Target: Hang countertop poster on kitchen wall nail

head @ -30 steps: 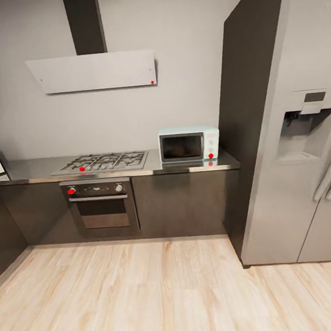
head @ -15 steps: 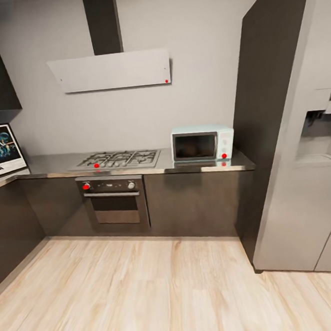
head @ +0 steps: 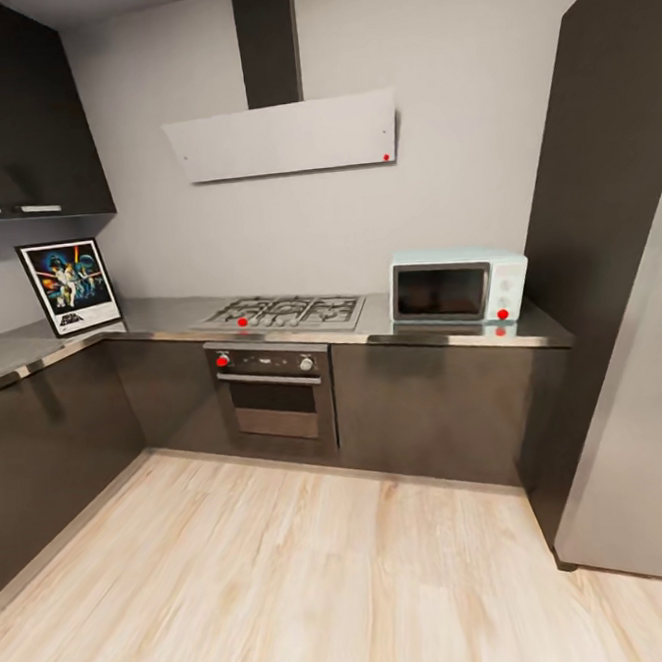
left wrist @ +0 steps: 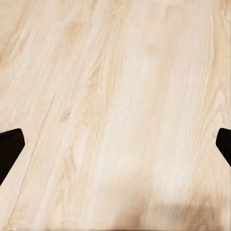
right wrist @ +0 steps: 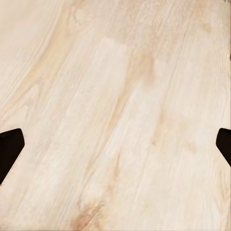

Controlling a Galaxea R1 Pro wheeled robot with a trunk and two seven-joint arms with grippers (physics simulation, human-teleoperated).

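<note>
I see the tall framed Star Wars poster with its thin black frame and white border (head: 69, 287) standing upright in the far left corner on the long light-grey brushed-metal kitchen countertop (head: 159, 316), leaning back against the pale grey wall under the dark upper cabinet (head: 21, 117). Along the worktop to its right lie the steel gas hob with black grates (head: 287, 313), then the pale blue microwave (head: 458, 287); the built-in steel oven (head: 274, 392) sits below the hob and the flat white extractor hood (head: 284, 136) above it. My left gripper (left wrist: 115, 147) and right gripper (right wrist: 115, 147) both hang spread wide and empty over light wooden floor planks (head: 322, 573).
</note>
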